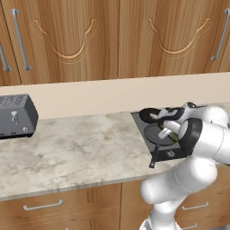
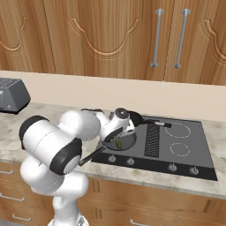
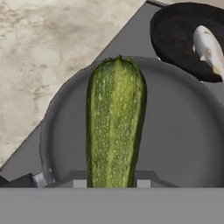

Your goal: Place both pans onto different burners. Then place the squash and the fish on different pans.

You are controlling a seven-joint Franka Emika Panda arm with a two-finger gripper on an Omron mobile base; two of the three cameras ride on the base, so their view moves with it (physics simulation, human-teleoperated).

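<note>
My gripper point(image 3: 110, 183) is shut on the dark green squash point(image 3: 115, 122), which hangs lengthwise over the middle of the wider pan point(image 3: 175, 131). Whether the squash touches the pan floor I cannot tell. That pan point(image 2: 126, 142) sits on the front left of the cooktop point(image 2: 194, 156), its long handle point(image 1: 153, 159) pointing out over the counter. The smaller pan point(image 3: 175, 35) stands just behind it with the silvery fish point(image 3: 209, 48) lying inside. From the left base view, the gripper point(image 1: 168, 133) and squash point(image 1: 174, 136) sit low over the wider pan point(image 1: 155, 134), close in front of the smaller pan point(image 1: 149, 115).
Two white burner rings point(image 2: 178, 130) point(image 2: 180, 149) lie bare on the cooktop's right half, past the black vent strip point(image 2: 152, 139). A grey toaster point(image 1: 15, 116) stands far left on the marble counter point(image 1: 76, 148). Wooden cabinets hang above.
</note>
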